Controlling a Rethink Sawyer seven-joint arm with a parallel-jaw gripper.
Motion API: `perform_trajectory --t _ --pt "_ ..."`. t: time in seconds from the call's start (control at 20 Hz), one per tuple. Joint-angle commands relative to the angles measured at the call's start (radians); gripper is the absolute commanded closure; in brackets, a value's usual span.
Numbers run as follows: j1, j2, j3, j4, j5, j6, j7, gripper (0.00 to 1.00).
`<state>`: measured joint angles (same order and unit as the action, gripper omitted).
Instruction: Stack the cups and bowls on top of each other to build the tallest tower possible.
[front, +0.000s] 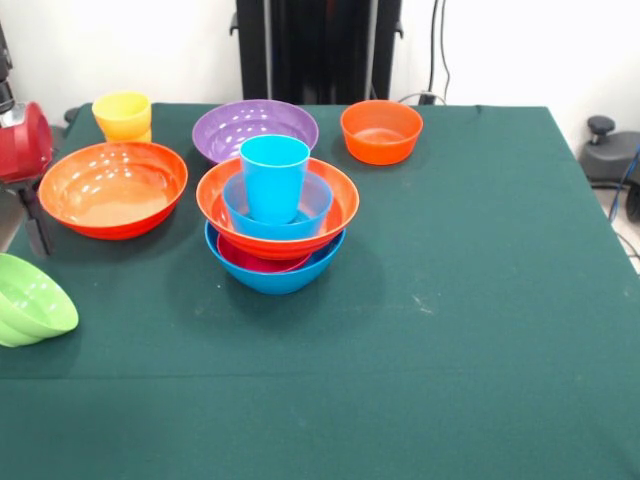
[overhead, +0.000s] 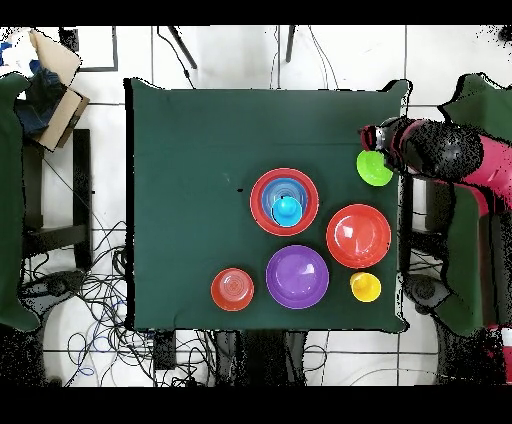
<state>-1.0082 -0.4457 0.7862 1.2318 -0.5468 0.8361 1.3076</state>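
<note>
Tower (front: 276, 225) of nested bowls topped by a blue cup (front: 274, 176) stands mid-table (front: 470, 300). Purple bowl (front: 255, 130), two orange bowls and yellow cup (front: 122, 116) line one edge. Gripper (overhead: 385, 150) hovers near the lime bowl (front: 30, 300) tilted at a side edge; its jaws cannot be made out.
</note>
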Motion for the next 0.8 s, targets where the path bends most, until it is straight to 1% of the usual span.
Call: perform_trajectory --t 0.05,0.15,0.25,0.35,0.4,0.5,0.55,0.65,0.75,0.8 --pt "0.008 0.076 -0.031 -0.088 -0.05 0.101 -0.263 0.0" --pt "0.002 0.084 -0.028 -0.087 -0.052 0.094 -0.275 0.0" --pt "-0.006 0.088 -0.023 -0.079 -0.052 0.107 -0.302 0.0" --pt "-0.021 0.057 -0.019 -0.04 -0.047 0.123 -0.319 0.0" --pt "-0.032 0.017 -0.02 -0.014 -0.042 0.145 -0.324 0.0" --pt "-0.044 -0.032 -0.013 -0.007 -0.03 0.2 -0.35 0.0" --pt "-0.046 -0.038 -0.01 -0.015 -0.028 0.22 -0.362 0.0" --pt "-0.043 -0.034 -0.006 -0.048 -0.034 0.255 -0.391 0.0" --pt "-0.032 -0.012 -0.006 -0.075 -0.06 0.24 -0.396 0.0" --pt "-0.017 0.024 -0.009 -0.099 -0.083 0.214 -0.395 0.0"
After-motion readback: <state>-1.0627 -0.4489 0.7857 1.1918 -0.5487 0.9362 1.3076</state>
